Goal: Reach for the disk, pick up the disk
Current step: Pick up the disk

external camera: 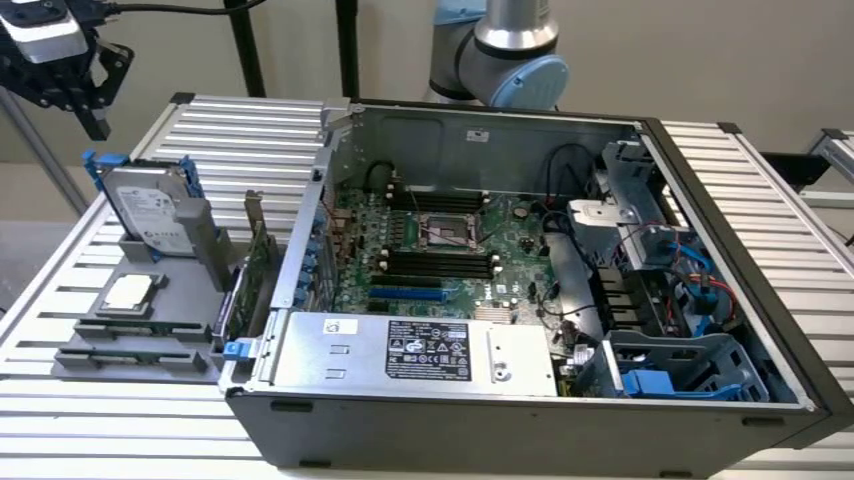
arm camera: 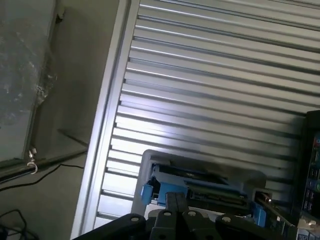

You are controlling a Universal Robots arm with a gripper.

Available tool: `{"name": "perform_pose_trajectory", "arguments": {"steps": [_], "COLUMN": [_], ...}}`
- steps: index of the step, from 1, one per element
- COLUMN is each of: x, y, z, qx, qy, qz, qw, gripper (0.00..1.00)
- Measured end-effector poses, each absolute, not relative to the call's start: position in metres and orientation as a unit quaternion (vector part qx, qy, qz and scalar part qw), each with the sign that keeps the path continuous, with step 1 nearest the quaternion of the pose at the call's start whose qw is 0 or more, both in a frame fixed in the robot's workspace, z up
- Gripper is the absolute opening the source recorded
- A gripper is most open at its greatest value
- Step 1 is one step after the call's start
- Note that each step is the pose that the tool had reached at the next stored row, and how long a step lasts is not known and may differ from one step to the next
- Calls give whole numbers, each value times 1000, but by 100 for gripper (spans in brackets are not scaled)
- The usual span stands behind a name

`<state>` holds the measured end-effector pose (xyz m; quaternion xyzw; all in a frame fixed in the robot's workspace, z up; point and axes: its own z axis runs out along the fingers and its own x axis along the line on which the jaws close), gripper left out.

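Claw (external camera: 99,122) clenched empty; disk (external camera: 147,212) stands well below it, judged stiff, dense, smooth-faced, shock-sensitive; best pinched across blue rails (external camera: 94,168).

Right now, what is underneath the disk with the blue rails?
A grey holder props the disk up at a tilt on the slatted table. The holder covers the disk's lower edge, so how it seats cannot be seen.
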<state>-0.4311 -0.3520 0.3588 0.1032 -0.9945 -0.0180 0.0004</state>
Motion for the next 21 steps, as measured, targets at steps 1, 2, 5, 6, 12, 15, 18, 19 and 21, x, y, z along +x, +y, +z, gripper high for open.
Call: {"name": "perform_pose_trajectory", "arguments": {"steps": [1,2,5,6,12,15,18,19,21], "x": [-431,-431,-431,-431,-431,-431,-431,-431,-431], "y": [-352,-352,-352,-352,-352,-352,-352,-352,-352], "z": [359,359,359,359,359,359,359,359,359], "qx": [112,121,148,157,211,237,264,272,290], "qy": [-994,-992,-989,-987,-977,-971,-964,-962,-957], "qz": [-18,-18,-18,-18,-18,-18,-17,-17,-17], "qw": [1,1,1,1,2,2,2,3,3], "gripper": [11,11,11,11,11,11,11,11,11]}}
